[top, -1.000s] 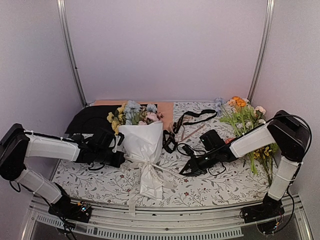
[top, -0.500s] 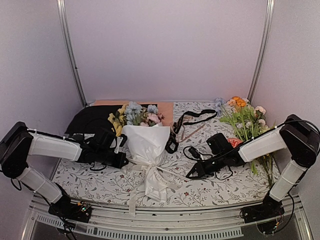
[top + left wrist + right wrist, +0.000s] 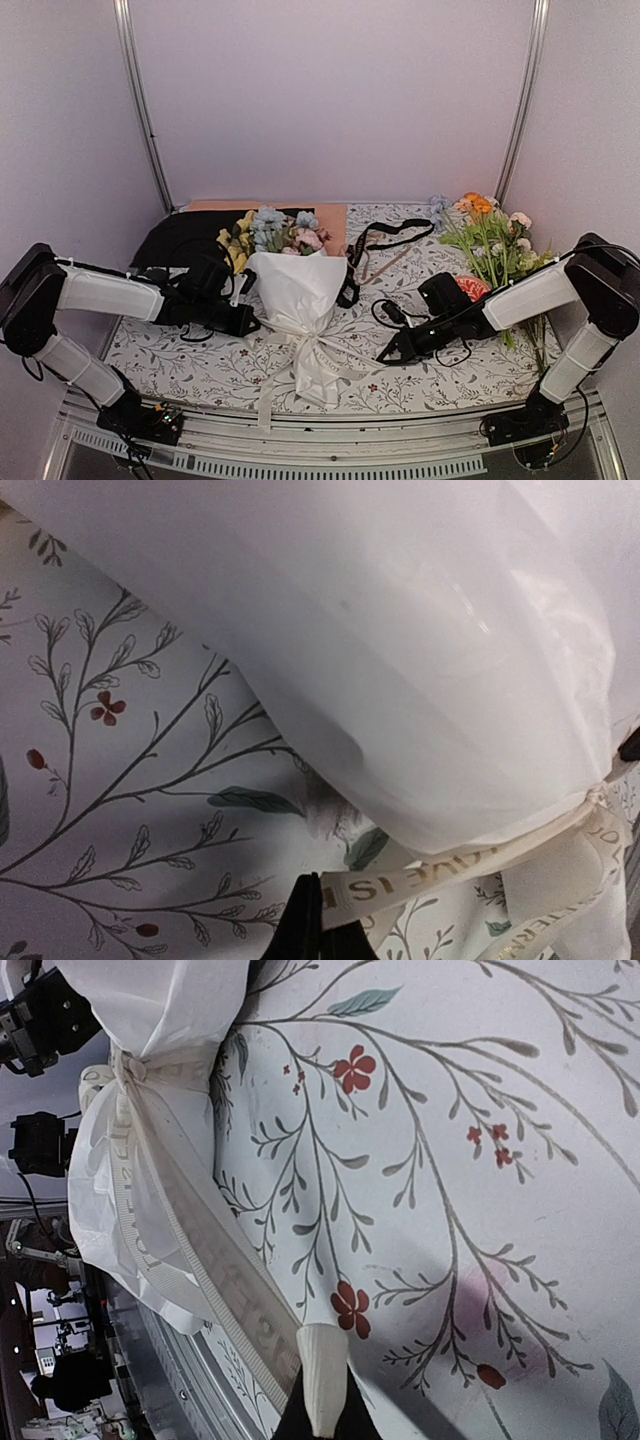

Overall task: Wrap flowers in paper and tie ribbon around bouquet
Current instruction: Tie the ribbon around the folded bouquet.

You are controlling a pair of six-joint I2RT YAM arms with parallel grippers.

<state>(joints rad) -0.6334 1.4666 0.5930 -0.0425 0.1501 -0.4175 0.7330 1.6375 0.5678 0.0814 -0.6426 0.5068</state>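
The bouquet (image 3: 297,290) lies in the middle of the top view on the flower-printed worktop (image 3: 430,385). Its wide end points to the back, and its narrow tail reaches the near edge. Blue, pink and pale yellow flowers (image 3: 272,232) show above the rim of the white paper (image 3: 300,275). The paper is gathered at a waist just below centre. The cream ribbon (image 3: 305,332) is tied around that waist, and gold lettering on it shows in the left wrist view.

One tail of the ribbon runs left to the left hand (image 3: 246,323), which lies low just beside the cone. In its wrist view the dark fingertips are pressed together on the ribbon's end at the bottom edge. The other tail runs lower right across the worktop to the right hand (image 3: 385,356), which is clamped on the folded end of the ribbon.

Behind the bouquet lie a black sheet (image 3: 175,240) and a peach sheet (image 3: 332,214). A black ribbon (image 3: 388,234) loops at centre back. Orange-and-yellow sprigs (image 3: 488,235) lie at the right, and a red-and-white disc (image 3: 472,287) lies beside the right arm.
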